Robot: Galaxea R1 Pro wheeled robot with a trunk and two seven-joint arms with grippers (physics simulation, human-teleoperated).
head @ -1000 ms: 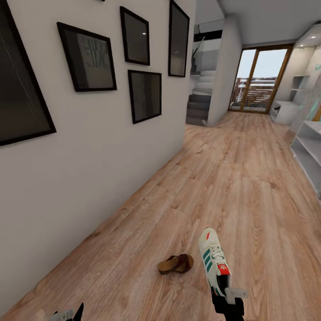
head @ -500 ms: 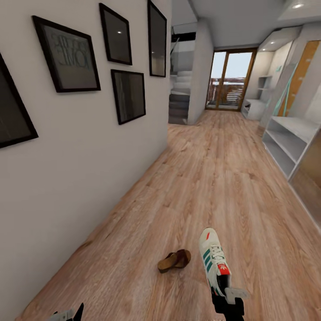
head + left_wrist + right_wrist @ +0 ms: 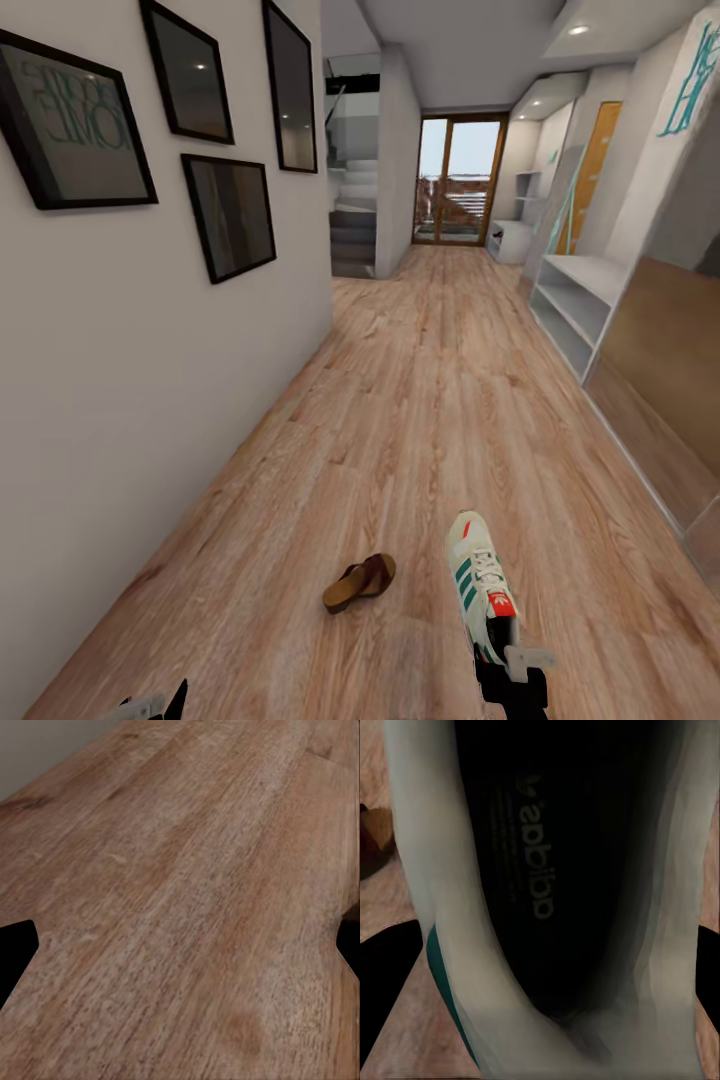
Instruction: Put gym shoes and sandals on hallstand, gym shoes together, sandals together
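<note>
- One gym shoe [image 3: 480, 580], cream-white with green side stripes and a red-orange tongue, at about 6 o'clock in the head view, toe pointing to 12.
- The right hand [image 3: 510, 672] grips this shoe at its heel end, clenched on it; the shoe is off the floor [image 3: 440, 400].
- In the right wrist view the shoe's dark insole [image 3: 532, 855] is close up, with a printed logo and pale lettering that appears to read "adidas", seen turned round.
- One brown sandal [image 3: 358, 583] lies on the wood-plank floor at about 7 o'clock, near the shoe but apart from it, tan sole showing along its edge.
- The left hand [image 3: 150, 705] shows at the 7 o'clock corner of the head view. In the left wrist view its two dark fingertips [image 3: 15, 952] stand well apart over bare floor, holding nothing.
- Four black-framed pictures [image 3: 230, 215] hang on the wall from 9 to 11 o'clock. One [image 3: 75, 125] carries faint lettering too dim to read.
- The pale grey hallstand [image 3: 580, 305] with two open shelf tiers stands along the wall at about 2 o'clock. No shoes can be seen on it.
- Mint letters [image 3: 690, 85] sit high on the wall at 1 o'clock, cut off and not readable.
- A second low white bench [image 3: 512, 240] stands farther down the corridor near the glass door [image 3: 458, 180] at 12 o'clock.
- Grey stairs [image 3: 352, 225] rise at 11 o'clock.
</note>
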